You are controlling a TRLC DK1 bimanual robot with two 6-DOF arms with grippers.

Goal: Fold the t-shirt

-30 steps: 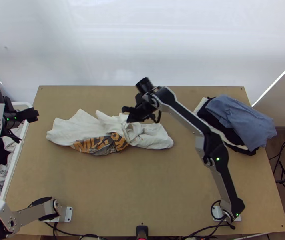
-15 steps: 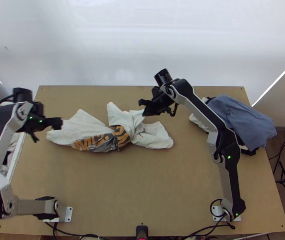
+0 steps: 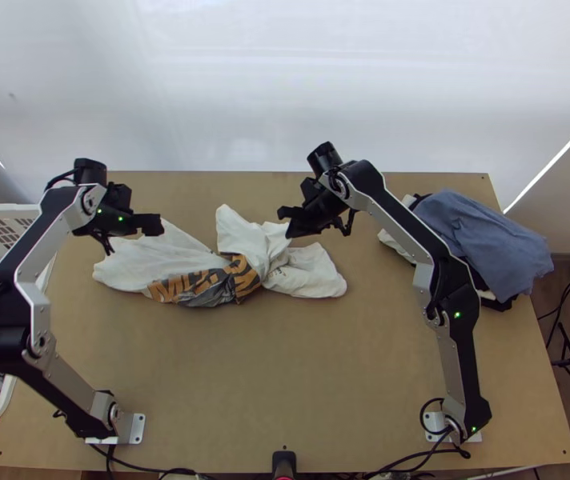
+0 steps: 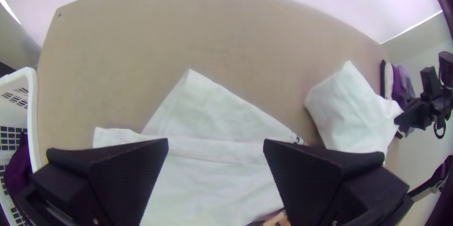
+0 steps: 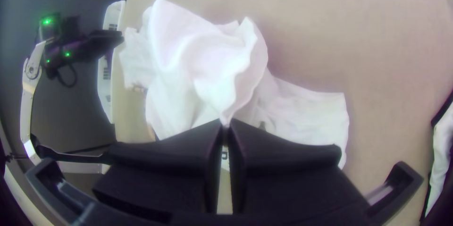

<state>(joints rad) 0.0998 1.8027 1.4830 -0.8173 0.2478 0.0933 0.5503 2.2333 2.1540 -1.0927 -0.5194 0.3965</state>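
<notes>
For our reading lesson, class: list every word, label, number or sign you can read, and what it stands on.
T-shirt, orange lettering: creased and broken by folds, no whole word readable.
T-shirt, small dark print: too small to read.
Nothing else readable.

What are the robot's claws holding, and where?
The right gripper pinches a raised bit of the bunched white t-shirt; whether sleeve or hem, I can't tell. The left gripper, open, holds nothing.
</notes>
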